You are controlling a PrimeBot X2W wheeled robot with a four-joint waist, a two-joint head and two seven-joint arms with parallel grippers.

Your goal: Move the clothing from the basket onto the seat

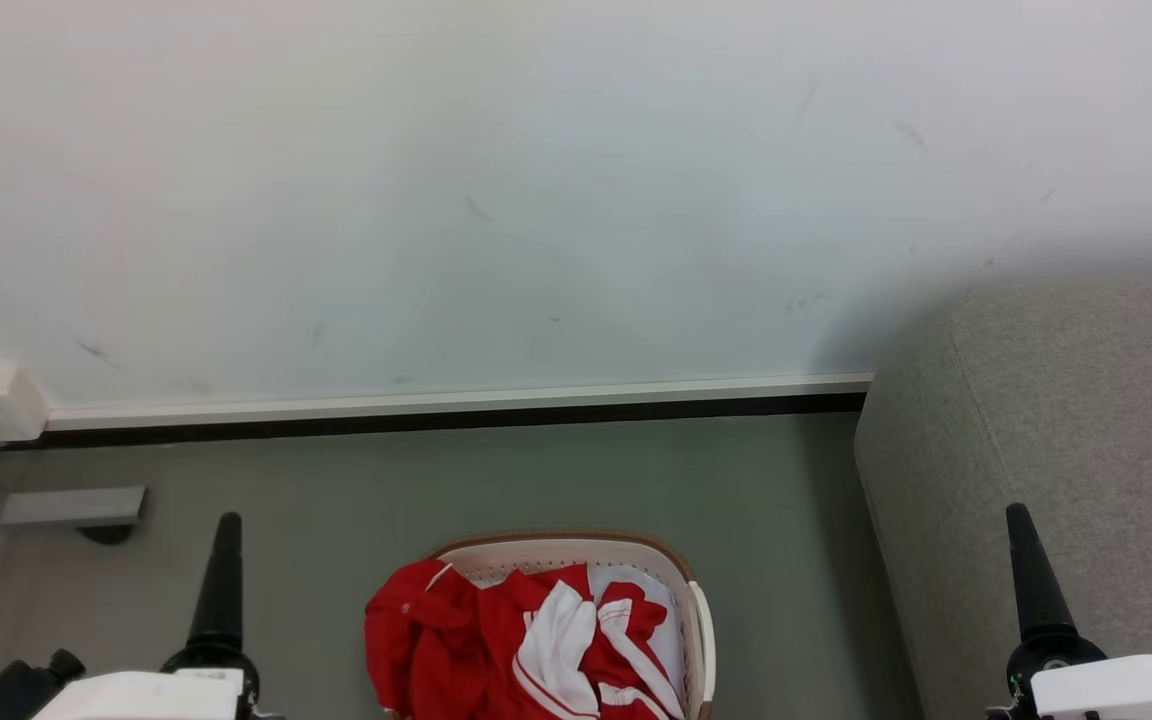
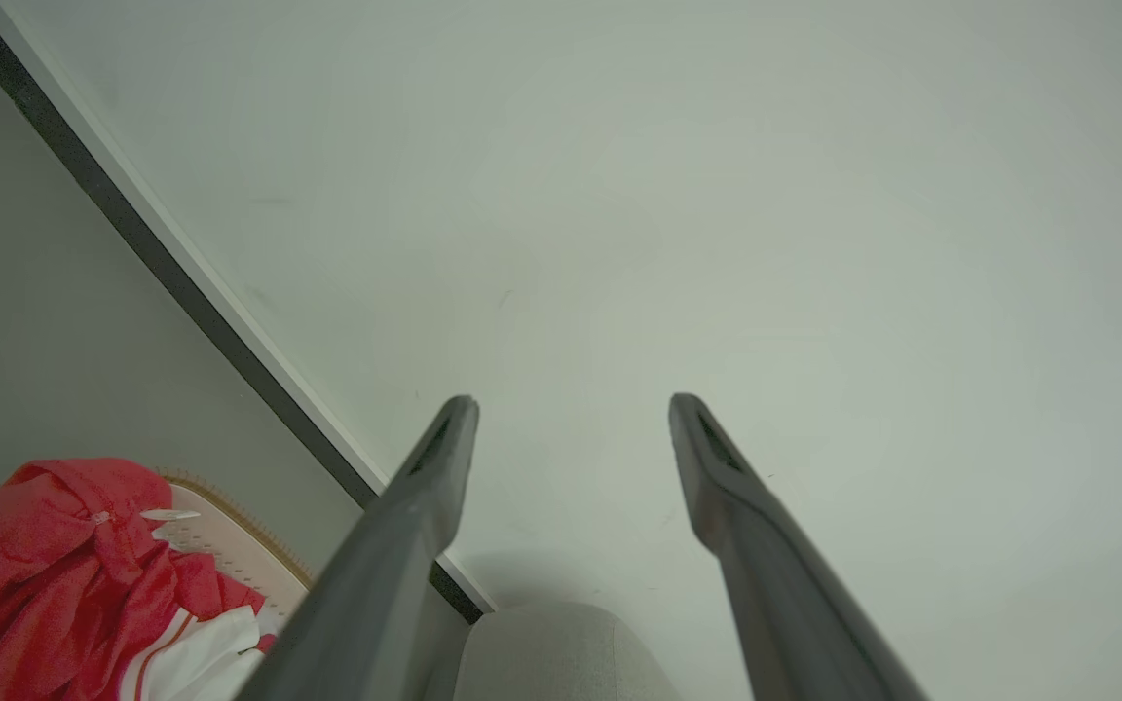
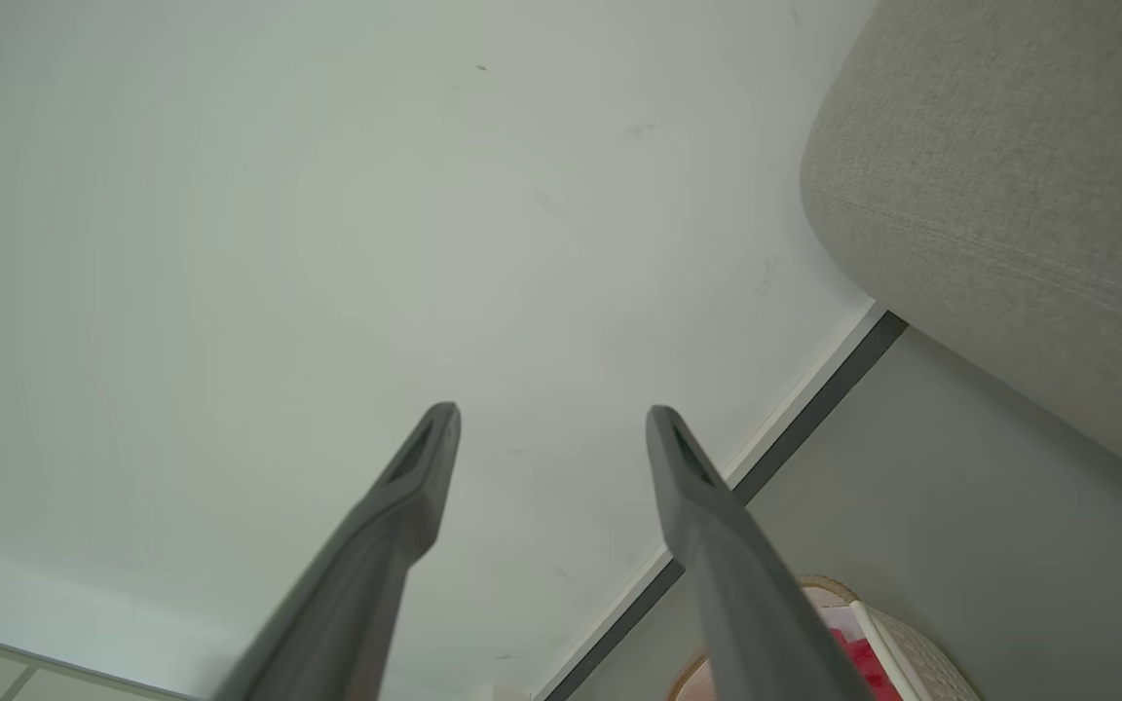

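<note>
Head view: a plain grey-green floor [image 1: 556, 470] meets a scuffed pale wall [image 1: 536, 200]; soft red-and-white sports clothing [image 1: 496, 640] lies heaped in the oval cream perforated plastic basket [image 1: 576, 548], near the large grey fabric sofa [image 1: 1056, 420]. Left wrist view: the left gripper [image 2: 573, 403] has its fingers spread and empty. Right wrist view: the right gripper [image 3: 553, 413] is likewise apart and empty

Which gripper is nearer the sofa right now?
Right. The right gripper hangs open beside the sofa, overlapping its side in the head view; the left gripper is beyond the basket, on its other side.
</note>
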